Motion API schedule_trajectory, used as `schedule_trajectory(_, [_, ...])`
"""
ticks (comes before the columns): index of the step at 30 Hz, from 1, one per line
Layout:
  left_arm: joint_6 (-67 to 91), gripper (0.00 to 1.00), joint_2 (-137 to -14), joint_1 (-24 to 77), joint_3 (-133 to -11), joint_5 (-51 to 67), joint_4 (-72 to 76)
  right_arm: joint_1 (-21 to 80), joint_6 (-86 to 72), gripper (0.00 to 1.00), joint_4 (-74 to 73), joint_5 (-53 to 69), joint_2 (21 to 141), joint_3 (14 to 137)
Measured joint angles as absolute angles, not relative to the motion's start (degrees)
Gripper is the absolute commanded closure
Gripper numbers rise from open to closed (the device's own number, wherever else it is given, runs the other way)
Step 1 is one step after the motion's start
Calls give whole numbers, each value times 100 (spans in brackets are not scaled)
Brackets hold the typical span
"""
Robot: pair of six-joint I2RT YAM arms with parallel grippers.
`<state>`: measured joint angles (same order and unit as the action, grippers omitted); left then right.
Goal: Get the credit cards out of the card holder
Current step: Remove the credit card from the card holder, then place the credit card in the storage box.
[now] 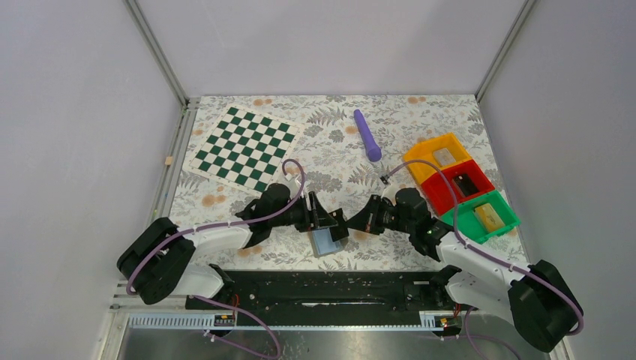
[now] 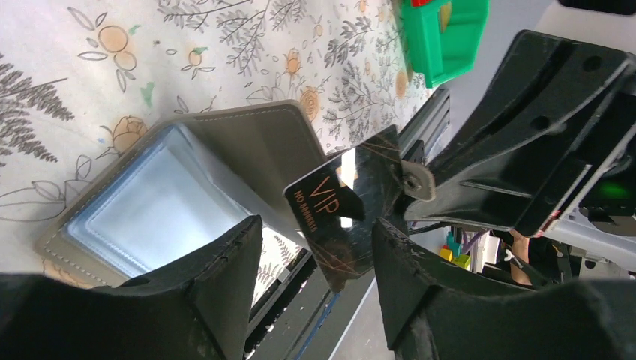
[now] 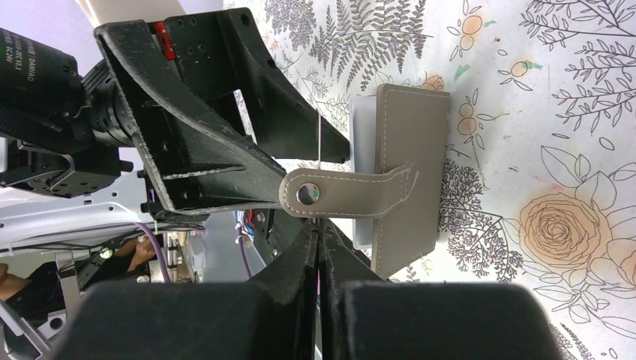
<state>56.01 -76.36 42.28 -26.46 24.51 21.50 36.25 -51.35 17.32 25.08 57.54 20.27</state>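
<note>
The card holder (image 1: 326,242) lies open on the floral table near the front edge. In the left wrist view its light blue inner face (image 2: 154,210) and grey leaf (image 2: 262,146) show. In the right wrist view the grey leaf (image 3: 409,172) and its snap strap (image 3: 337,195) show. My right gripper (image 1: 358,222) is shut on a black credit card (image 2: 341,217) marked VIP and holds it tilted at the holder's edge. That card is edge-on in the right wrist view (image 3: 318,142), above the right gripper (image 3: 319,232). My left gripper (image 2: 315,229) is open, its fingers (image 2: 225,277) either side of the card without touching it.
A green-and-white chessboard (image 1: 246,146) lies at the back left. A purple stick (image 1: 367,135) lies at the back middle. Yellow (image 1: 439,157), red (image 1: 459,184) and green (image 1: 484,217) bins stand at the right. A black rail (image 1: 330,289) runs along the front edge.
</note>
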Motion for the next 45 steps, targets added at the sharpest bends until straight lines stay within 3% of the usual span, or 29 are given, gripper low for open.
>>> schedule_trajectory(7, [5666,63,-7649,4228,-2648,2558,2373,3605,-5201,100,1881,2630,5876,1973])
schedule_trajectory(18, [5872,100,-7647,4139,-2648,2543,2397,3548,-5214,97,1804,2663,5920,1949])
schedule_trajectory(21, [5992,100,-7522,4136,-2648,2576,2429,3516,-5203,93,1686,2633,5922,1949])
schedule_trajectory(29, [6359,100,-6899,4191,-2617,2480,2464,3520,-5384,53,1769,2598,5717,1953])
schedule_trajectory(32, [6650,100,-6598,4191,-2519,2261,2602,3520,-5601,44,1990,2482,5522,1953])
schedule_trajectory(38, [7376,100,-6337,4191,-2224,1621,3566,3520,-6125,46,2576,2257,5343,1953])
schedule_trajectory(45, [7902,100,-6663,4219,-2150,980,4578,3520,-6486,62,3109,1896,5057,1796])
